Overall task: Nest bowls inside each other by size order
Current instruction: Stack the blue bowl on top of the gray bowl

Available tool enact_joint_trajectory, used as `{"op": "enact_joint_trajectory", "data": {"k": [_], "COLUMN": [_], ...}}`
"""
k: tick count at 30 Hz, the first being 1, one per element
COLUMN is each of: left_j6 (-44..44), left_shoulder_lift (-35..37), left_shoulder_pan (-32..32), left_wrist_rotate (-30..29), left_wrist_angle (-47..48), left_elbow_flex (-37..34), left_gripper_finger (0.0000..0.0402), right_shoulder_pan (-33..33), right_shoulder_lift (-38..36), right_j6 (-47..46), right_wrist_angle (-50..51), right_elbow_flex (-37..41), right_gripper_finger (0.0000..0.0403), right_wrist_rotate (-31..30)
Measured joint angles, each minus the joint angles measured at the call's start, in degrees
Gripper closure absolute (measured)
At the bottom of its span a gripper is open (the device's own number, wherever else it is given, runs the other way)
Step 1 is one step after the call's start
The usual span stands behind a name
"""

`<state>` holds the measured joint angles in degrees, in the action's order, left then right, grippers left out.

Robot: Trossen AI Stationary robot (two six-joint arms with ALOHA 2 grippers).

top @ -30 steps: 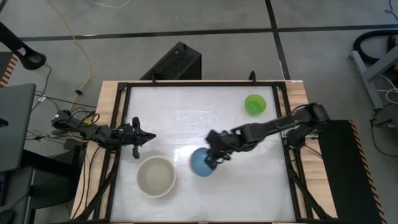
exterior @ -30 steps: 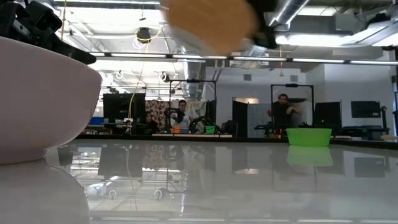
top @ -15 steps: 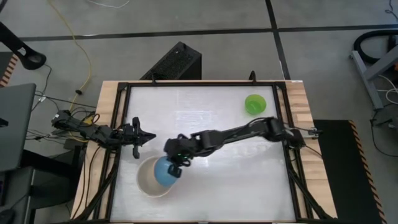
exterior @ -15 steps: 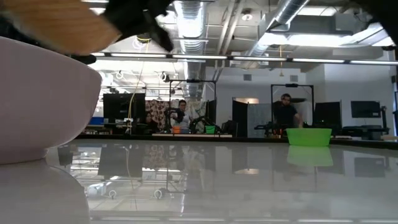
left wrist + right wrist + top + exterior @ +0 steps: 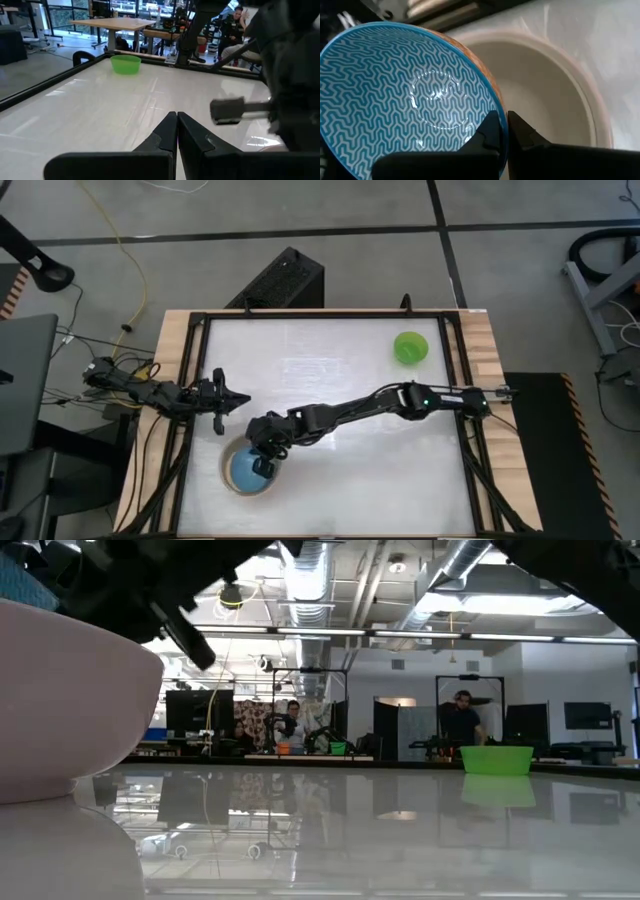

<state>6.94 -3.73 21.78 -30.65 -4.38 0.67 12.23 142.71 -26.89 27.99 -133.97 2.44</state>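
Blue patterned round ceramic bowl pinched at its rim by right claw, fingers nearly shut on the thin wall; it sits tilted over and partly inside the cream-white round bowl. Left claw closed, empty, hanging just beside the cream bowl. Small bright green bowl well apart from it on the glossy white counter. Room behind: people at desks. Vs half a second ago: blue bowl moved from the cream bowl's edge to over its middle.

Right arm bars mid-table — far side open (green bowl aside).
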Motion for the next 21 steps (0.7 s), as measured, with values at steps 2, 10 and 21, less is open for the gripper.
{"op": "enact_joint_trajectory", "data": {"k": [2, 10, 21], "left_j6": [0.0, -0.02, -0.02], "left_shoulder_lift": [0.0, 0.0, 0.0], "left_shoulder_pan": [0.0, -0.02, -0.02], "left_wrist_rotate": [-0.11, -0.74, -1.21], "left_wrist_angle": [0.0, 0.0, 0.0], "left_elbow_flex": [0.0, 0.0, 0.0], "left_gripper_finger": [0.0401, 0.0401, 0.0401], "right_shoulder_pan": [0.0, -0.37, -0.76], "right_shoulder_lift": [0.37, 0.92, 0.96], "right_j6": [0.17, 0.56, 1.04], "right_wrist_angle": [0.97, 1.75, 2.94], "right_elbow_flex": [0.17, 0.09, 0.02], "right_gripper_finger": [0.0389, 0.0388, 0.0364], "right_wrist_rotate": [-0.04, -1.05, -2.19]}}
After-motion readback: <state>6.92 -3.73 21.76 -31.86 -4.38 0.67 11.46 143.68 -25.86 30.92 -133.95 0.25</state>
